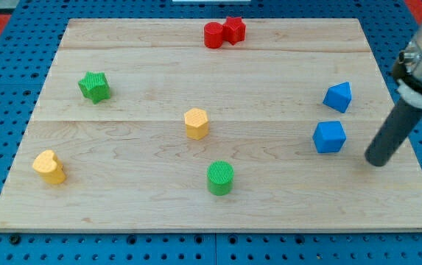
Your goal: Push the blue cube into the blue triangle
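Observation:
The blue cube (330, 137) sits on the wooden board at the view's right. The blue triangle (338, 96) lies just above it, a short gap apart. My tip (376, 161) rests on the board to the right of the cube and slightly below it, not touching it. The dark rod slants up to the view's top right.
A yellow hexagon block (196, 123) sits mid-board, a green cylinder (220, 177) below it. A green star (94, 87) and a yellow heart (49, 167) are at the left. A red cylinder (213, 34) and a red star (233, 29) touch at the top edge. The board's right edge (409, 140) is near my tip.

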### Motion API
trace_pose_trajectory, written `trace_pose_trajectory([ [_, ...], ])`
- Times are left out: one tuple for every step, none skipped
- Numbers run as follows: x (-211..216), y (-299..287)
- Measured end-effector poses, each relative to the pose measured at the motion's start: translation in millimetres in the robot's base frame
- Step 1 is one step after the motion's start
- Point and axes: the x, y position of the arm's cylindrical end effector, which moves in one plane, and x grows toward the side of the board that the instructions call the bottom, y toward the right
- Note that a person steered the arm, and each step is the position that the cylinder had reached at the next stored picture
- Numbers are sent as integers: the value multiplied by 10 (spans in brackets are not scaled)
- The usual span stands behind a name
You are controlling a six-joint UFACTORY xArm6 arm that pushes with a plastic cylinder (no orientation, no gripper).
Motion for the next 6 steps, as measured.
trace_pose_trajectory([
  [-199, -403],
  [-457, -391],
  [-578, -373],
  [-416, -373],
  [-415, -455],
  [-415, -892],
])
